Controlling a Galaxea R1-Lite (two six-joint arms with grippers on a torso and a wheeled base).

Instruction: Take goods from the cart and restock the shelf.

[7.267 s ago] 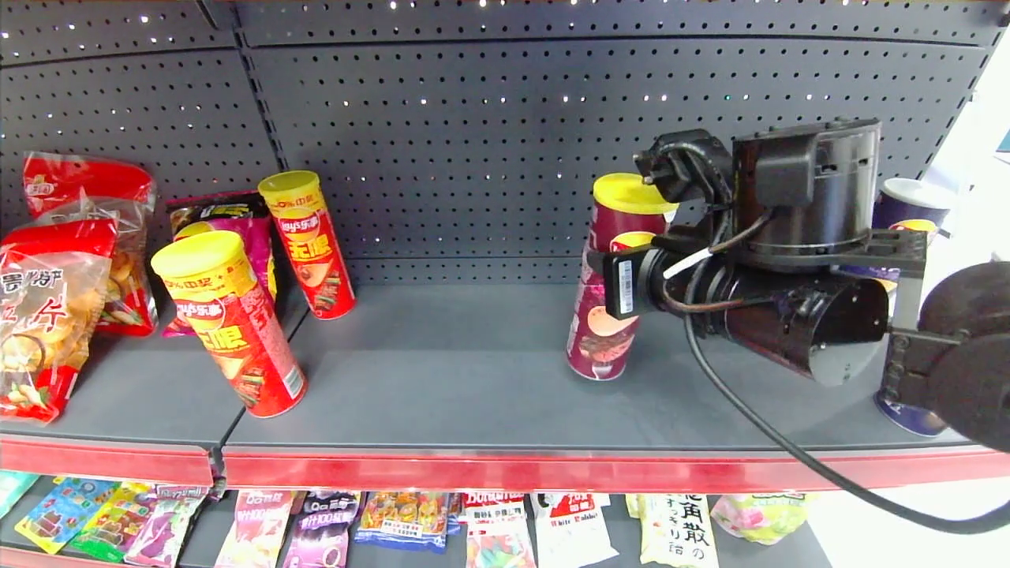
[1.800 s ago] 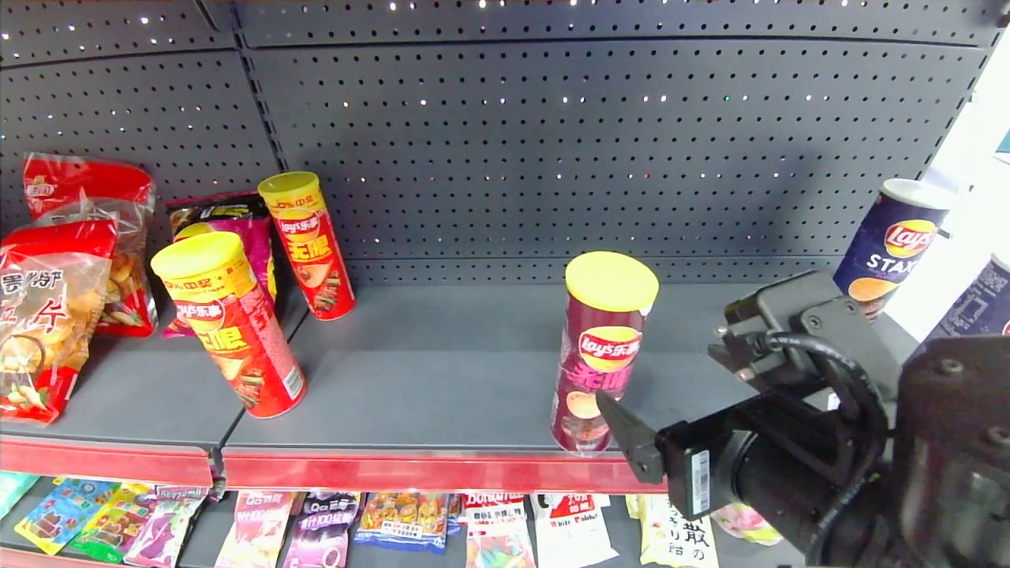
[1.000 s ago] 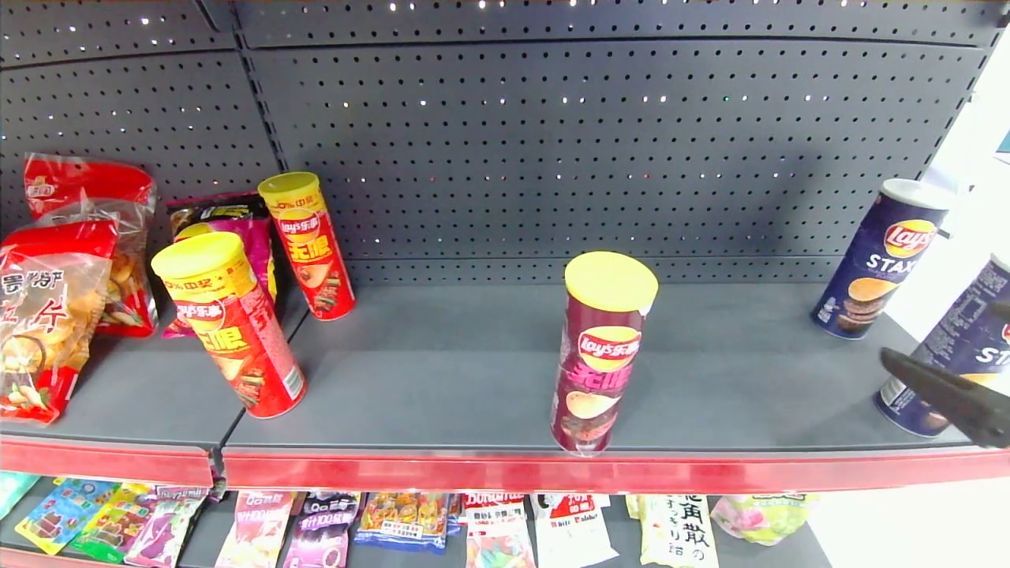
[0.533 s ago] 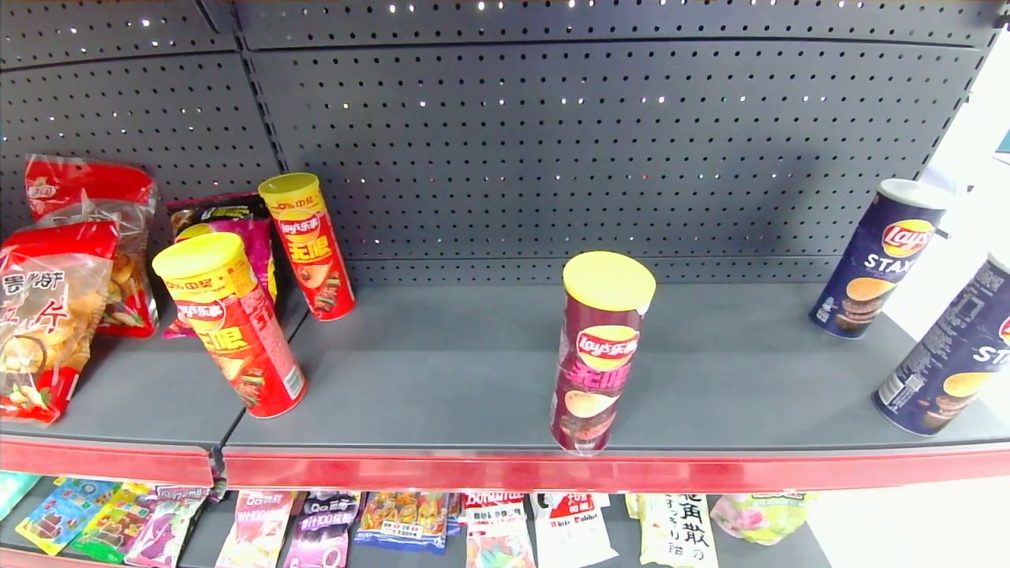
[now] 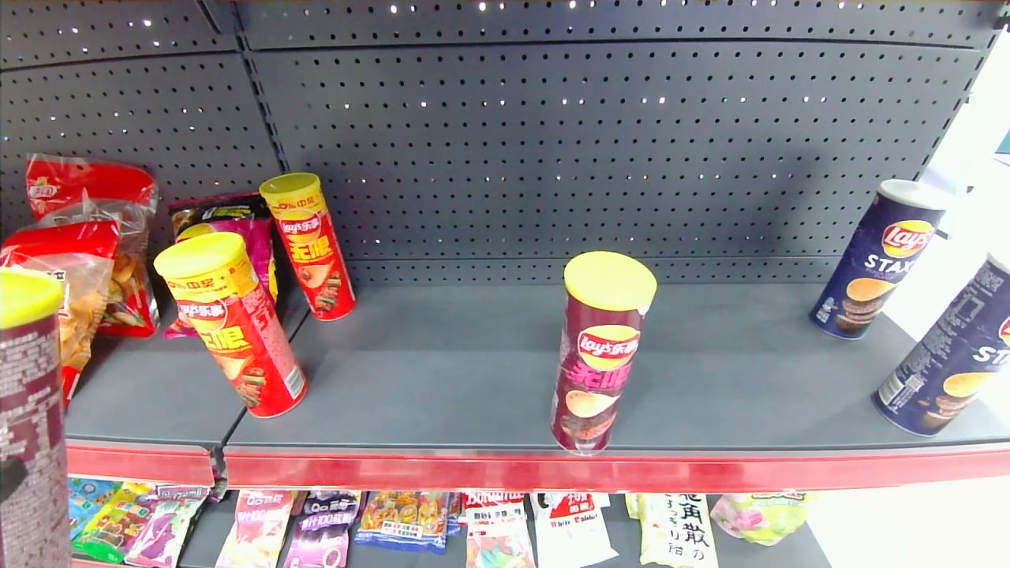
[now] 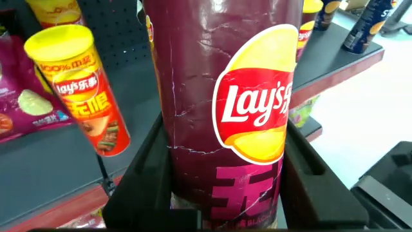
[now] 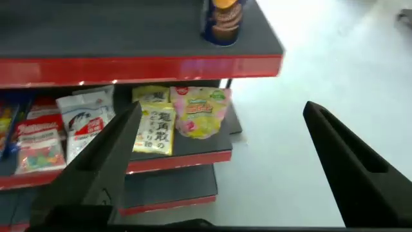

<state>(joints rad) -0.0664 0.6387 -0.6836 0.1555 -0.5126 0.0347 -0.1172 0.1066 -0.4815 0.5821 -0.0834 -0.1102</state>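
A maroon chip can (image 5: 601, 351) with a yellow lid stands upright near the front edge of the grey shelf (image 5: 458, 379), right of centre, with nothing touching it. A second maroon can (image 5: 28, 426) is held upright at the far left, in front of the shelf. In the left wrist view this can (image 6: 225, 96) sits between the black fingers (image 6: 145, 177) of my left gripper (image 6: 225, 193), which is shut on its lower body. My right gripper (image 7: 222, 161) is open and empty, low beside the shelf's right end, facing the lower shelves.
Two red cans (image 5: 229, 331) (image 5: 308, 244) and snack bags (image 5: 71, 260) stand at the shelf's left. Two blue cans (image 5: 876, 260) (image 5: 951, 355) stand at its right end. The stretch between the red cans and the maroon can is bare. Candy bags (image 5: 505, 528) line the shelf below.
The right arm let go of the maroon can on the shelf and dropped out of the head view. A second maroon can has come up at the left edge.
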